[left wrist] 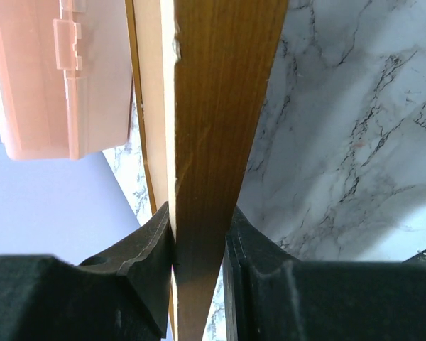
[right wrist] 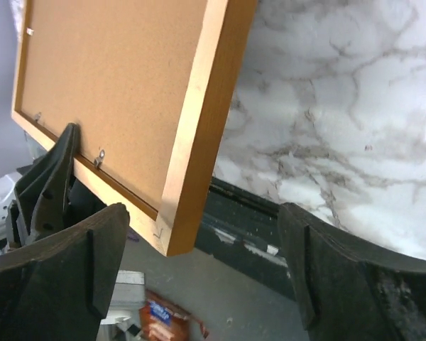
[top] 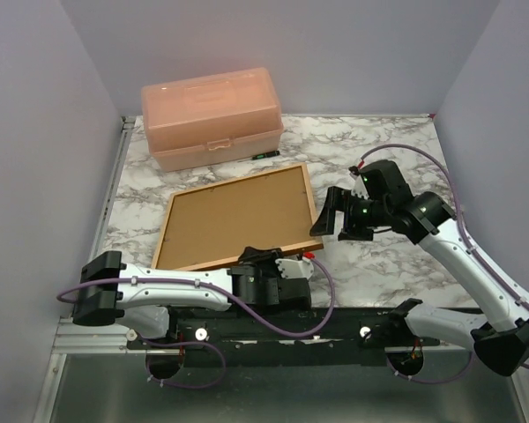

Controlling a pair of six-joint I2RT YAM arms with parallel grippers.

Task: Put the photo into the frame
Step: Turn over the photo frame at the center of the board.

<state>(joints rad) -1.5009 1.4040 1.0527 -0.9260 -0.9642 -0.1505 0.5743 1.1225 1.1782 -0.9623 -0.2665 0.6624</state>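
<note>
Marble table: white with grey veins, walled on 3 sides by plain lilac panels.
Frame: thin orange-brown wood, rectangular, back side up, near the middle of the table and turned slightly out of square with it.
Backing board: plain brown, sitting inside the frame and filling it edge to edge.
Metal tab: small and silver, on the board just beside one rail.
Pink plastic box: translucent, lid closed, at the far left of the table behind the frame, with a gap between them.
Left gripper: reaches in low from the left; its 2 black fingers pinch the frame's near rail, 1 pad on each face of the wood.
Right gripper: just beside the frame's right rail, pointing toward it; jaws spread wide, gripping nothing.
Right wrist view: the frame's near right corner shows between the 2 spread fingers, clear of both.
</note>
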